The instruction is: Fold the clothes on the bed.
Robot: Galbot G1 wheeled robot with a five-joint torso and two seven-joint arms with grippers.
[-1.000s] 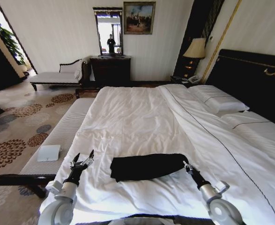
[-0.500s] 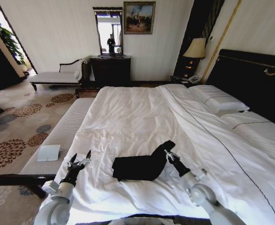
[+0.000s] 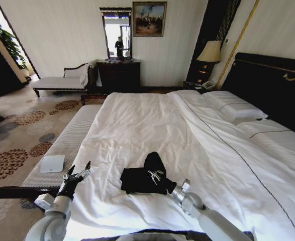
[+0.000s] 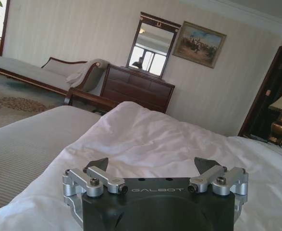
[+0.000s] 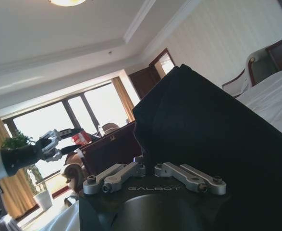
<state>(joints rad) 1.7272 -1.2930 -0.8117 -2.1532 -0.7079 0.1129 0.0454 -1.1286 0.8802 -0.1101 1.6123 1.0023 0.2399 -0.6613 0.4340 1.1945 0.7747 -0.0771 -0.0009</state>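
Right gripper (image 3: 156, 175) is pinching the black T-shirt (image 3: 137, 179), lifting its end; weak pinch risks slippage. Left gripper (image 3: 77, 172) is hovering spread.

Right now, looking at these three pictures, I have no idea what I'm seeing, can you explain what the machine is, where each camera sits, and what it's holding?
This is a two-armed wheeled robot at a bed, folding a black T-shirt. The wide picture comes from a camera on its head, looking down at the bed. The other two come from cameras on its wrists. The right gripper is shut on an edge of the T-shirt and holds that part raised above the rest; its wrist camera sees the dark cloth up close. The left gripper is open and holds nothing, hovering near the bed's edge, beside a striped bench.
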